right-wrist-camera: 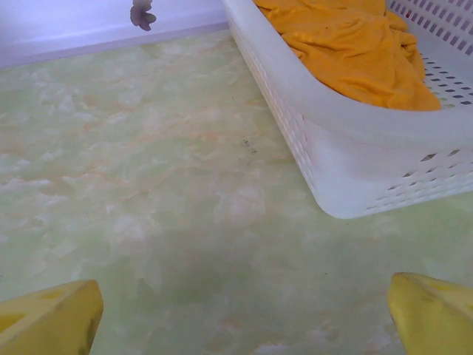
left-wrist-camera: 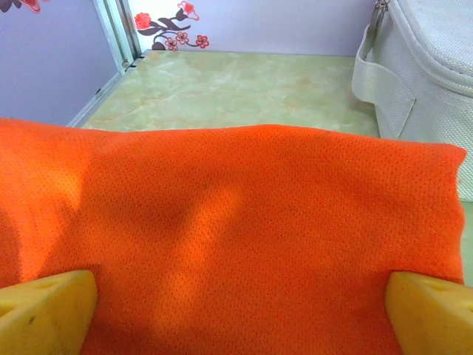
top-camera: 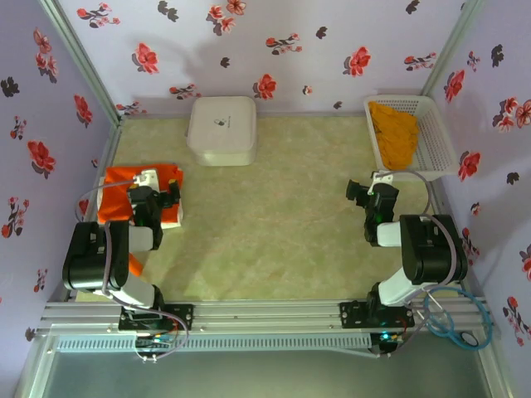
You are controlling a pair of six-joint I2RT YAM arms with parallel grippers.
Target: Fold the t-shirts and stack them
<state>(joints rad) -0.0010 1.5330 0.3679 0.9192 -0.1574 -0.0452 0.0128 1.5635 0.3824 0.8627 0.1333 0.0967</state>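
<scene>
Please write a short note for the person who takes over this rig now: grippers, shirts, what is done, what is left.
Both open: left gripper over the red-orange shirt, right gripper over bare table.
The red-orange shirt lies folded at the left, with white cloth showing under its edge.
The mustard shirt lies crumpled in the basket.
Left to do: fold the mustard shirt and stack it.

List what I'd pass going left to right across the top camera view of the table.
red-orange t-shirt → white box → white lattice basket, with the mustard t-shirt lying inside it
</scene>
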